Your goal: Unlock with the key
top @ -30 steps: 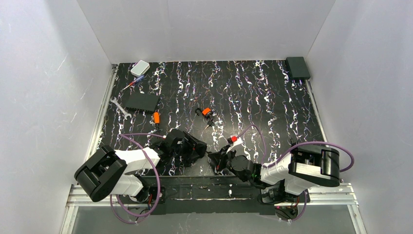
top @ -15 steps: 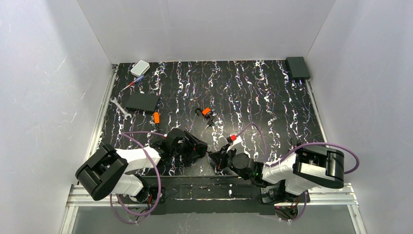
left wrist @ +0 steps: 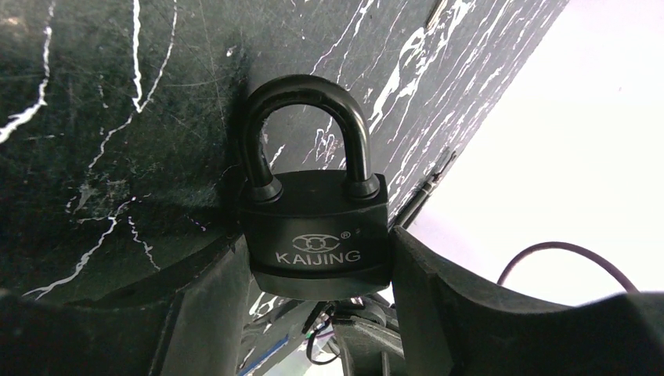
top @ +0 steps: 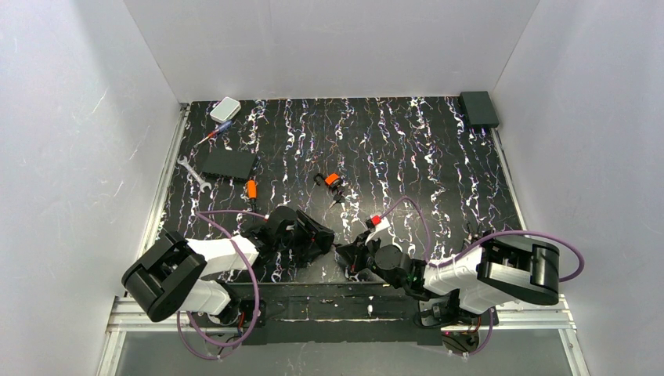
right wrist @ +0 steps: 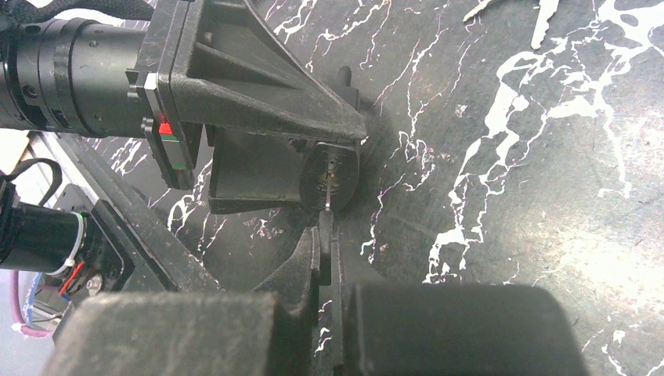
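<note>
Step in hand: insertion of the key into the padlock, judged from the blade tip standing at the lock's underside.
Padlock: dark body marked KAIJING, centre of the left wrist view; shackle seated in both holes, so locked.
Left gripper: fingers pressed against both flanks of the padlock body, lifting it just off the table.
Right gripper: fingers pinched together on the key's black head, lower centre of the right wrist view.
Key: thin blade points up the frame toward the keyhole. Tip is at the keyhole, near the middle of the lock face; whether it has entered cannot be told.
Alignment: blade appears at the slot, and its roll relative to the slot is too small to read.
Handling advice: bring the blade onto the slot axis with small corrections, then push straight along the blade.
Further advice: twist only once the blade is fully seated, with the left grip firm against the torque.
Risk: a short key in a fingertip pinch can pivot or slip if pushed off-axis. The blade may skate across the lock face.
</note>
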### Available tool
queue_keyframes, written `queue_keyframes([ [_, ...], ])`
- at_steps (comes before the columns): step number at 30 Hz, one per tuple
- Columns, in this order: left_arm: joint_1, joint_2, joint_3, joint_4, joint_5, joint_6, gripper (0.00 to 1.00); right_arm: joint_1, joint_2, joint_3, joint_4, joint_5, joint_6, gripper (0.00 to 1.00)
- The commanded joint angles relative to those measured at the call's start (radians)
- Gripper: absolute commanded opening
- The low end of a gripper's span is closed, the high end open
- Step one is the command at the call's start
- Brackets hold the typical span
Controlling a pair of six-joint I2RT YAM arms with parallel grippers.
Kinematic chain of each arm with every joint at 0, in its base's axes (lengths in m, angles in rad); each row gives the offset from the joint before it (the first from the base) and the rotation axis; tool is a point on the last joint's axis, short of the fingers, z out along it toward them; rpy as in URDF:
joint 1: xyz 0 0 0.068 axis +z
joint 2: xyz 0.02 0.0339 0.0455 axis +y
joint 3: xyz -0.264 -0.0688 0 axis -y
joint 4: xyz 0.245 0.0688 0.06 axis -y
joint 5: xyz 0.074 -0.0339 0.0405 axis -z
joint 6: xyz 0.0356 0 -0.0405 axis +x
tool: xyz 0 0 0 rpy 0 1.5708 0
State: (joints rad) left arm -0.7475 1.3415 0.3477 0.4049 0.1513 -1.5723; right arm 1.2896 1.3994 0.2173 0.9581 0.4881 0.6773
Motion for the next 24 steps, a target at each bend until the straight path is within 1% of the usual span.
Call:
queue_keyframes([
  [1,-0.027,0.005,-0.009,0.148,0.191,-0.045,0.00,0.007,-0.030,0.059,0.094,-0.086,0.036,0.01],
  [5,-0.025,0.034,-0.038,0.277,0.219,-0.114,0.00,0.006,-0.035,0.088,-0.015,0.001,0.080,0.01],
  [8,-0.024,0.037,-0.068,0.351,0.211,-0.168,0.00,0.004,-0.025,0.086,-0.020,0.053,0.092,0.01],
  [11,-0.024,0.035,-0.079,0.385,0.209,-0.194,0.00,-0.001,-0.017,0.090,-0.014,0.071,0.089,0.01],
  [14,-0.024,0.036,-0.093,0.436,0.212,-0.215,0.00,-0.011,-0.022,0.098,-0.019,0.061,0.068,0.01],
  [17,-0.023,0.044,-0.107,0.499,0.222,-0.222,0.00,-0.021,-0.031,0.097,0.005,-0.004,0.037,0.01],
  [20,-0.017,0.067,-0.103,0.518,0.248,-0.219,0.00,-0.021,-0.049,0.102,-0.009,-0.059,0.022,0.01],
  [24,-0.014,0.100,-0.113,0.577,0.248,-0.238,0.00,-0.021,-0.077,0.096,-0.044,-0.067,0.018,0.01],
])
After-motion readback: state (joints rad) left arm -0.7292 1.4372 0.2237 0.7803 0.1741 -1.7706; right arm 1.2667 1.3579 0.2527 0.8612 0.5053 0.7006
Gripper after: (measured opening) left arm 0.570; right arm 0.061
